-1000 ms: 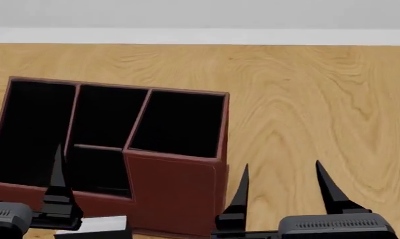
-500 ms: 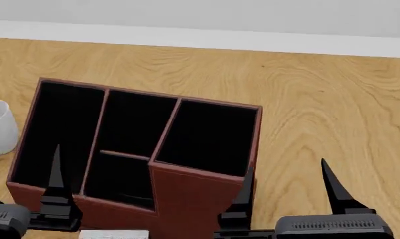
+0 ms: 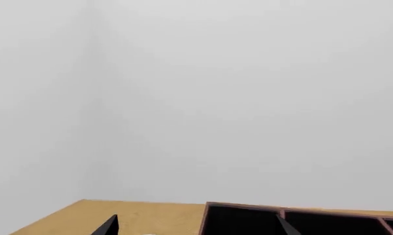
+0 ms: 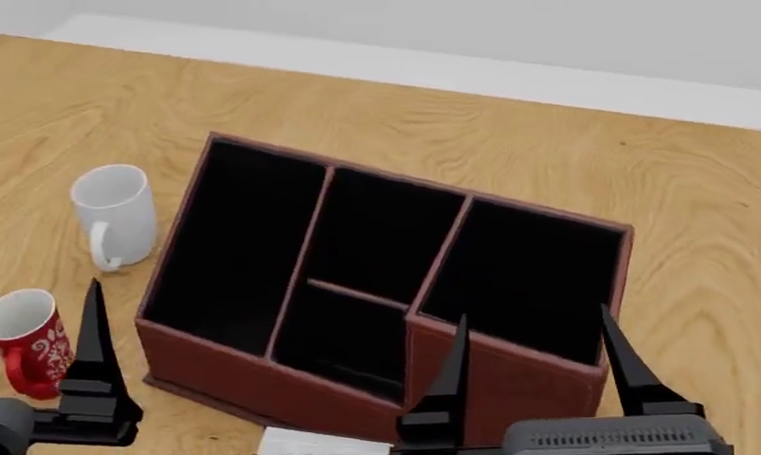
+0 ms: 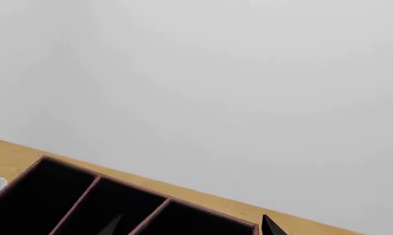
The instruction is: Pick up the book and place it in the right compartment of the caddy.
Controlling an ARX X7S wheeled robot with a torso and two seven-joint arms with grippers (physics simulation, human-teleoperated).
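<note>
The reddish-brown caddy with its black inside stands at an angle in the middle of the wooden table. Its right compartment has the taller walls and nothing shows in it. Only a white sliver of the book shows at the bottom edge of the head view, in front of the caddy. My right gripper is open, near the right compartment's front wall, and nothing is between its fingers. My left gripper is open and holds nothing. One of its fingers rises in front of the caddy's left end.
A white mug stands left of the caddy, and a red patterned mug stands nearer, beside my left finger. The table's far edge meets a pale wall. Bare wood lies right of the caddy.
The head view has swung left. The caddy now sits further right in it, and both mugs have come into sight. Both grippers stay open.
</note>
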